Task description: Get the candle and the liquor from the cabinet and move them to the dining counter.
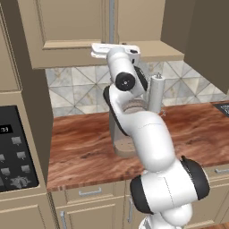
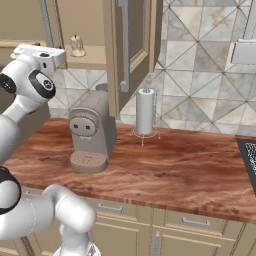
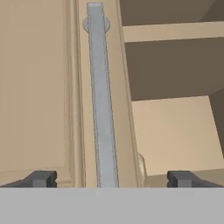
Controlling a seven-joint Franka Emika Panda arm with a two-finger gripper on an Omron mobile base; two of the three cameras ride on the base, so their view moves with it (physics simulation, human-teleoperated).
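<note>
The candle (image 2: 76, 46), one in number, stands on the lower shelf inside the cabinet (image 2: 131, 45), close to the shelf's front edge and to the left of the open right-hand door. That door is swung outward; its long vertical bar handle (image 2: 124, 47) faces the room. The left-hand door (image 1: 67, 27) is closed. In the hand view its bar handle (image 3: 102, 96) runs straight up the middle, with the open shelves to the right of it.

The gripper (image 3: 112, 179) is raised to the height of the cabinet's lower edge, in front of the closed left door. Its two fingertips (image 3: 41, 178) stand wide apart, one on each side of the handle, and nothing is between them. The hand points forward into the cabinet front. The arm rises from the base, folds at the elbow and reaches upward.

Below the cabinet, on the wood-grain worktop (image 2: 165, 167), stand one beige coffee machine (image 2: 92, 132) and one paper towel roll (image 2: 145, 111) on a wire holder, to the right of the machine.
</note>
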